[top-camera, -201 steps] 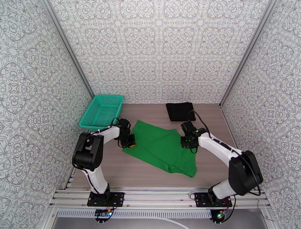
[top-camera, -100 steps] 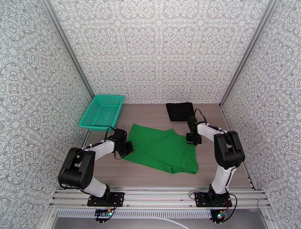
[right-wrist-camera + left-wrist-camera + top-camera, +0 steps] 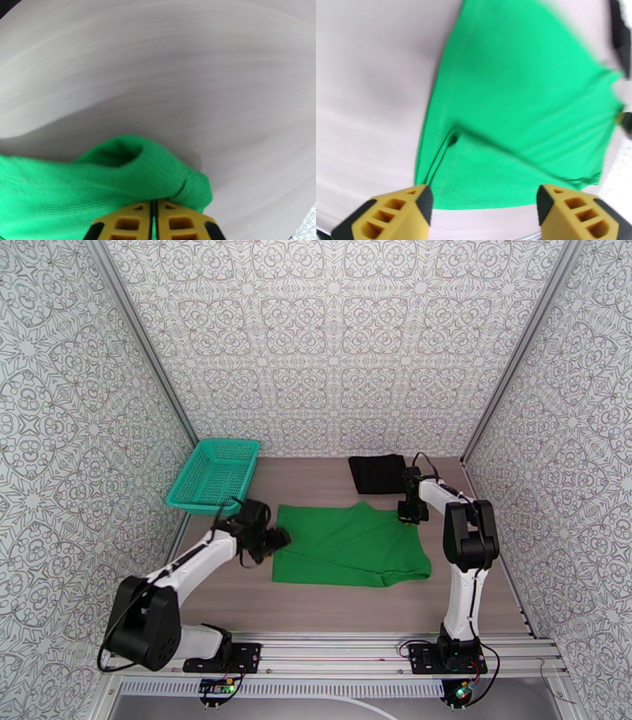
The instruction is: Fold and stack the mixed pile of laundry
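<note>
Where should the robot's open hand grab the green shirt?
Probably the left edge of the green T-shirt, at the small raised wrinkle, coming low from the left with the left gripper. The shirt lies flat on the table, so that wrinkle gives something to pinch. The right gripper holds the far right corner.

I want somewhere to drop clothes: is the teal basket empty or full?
Empty: the teal basket shows its bare mesh floor, with nothing inside.
</note>
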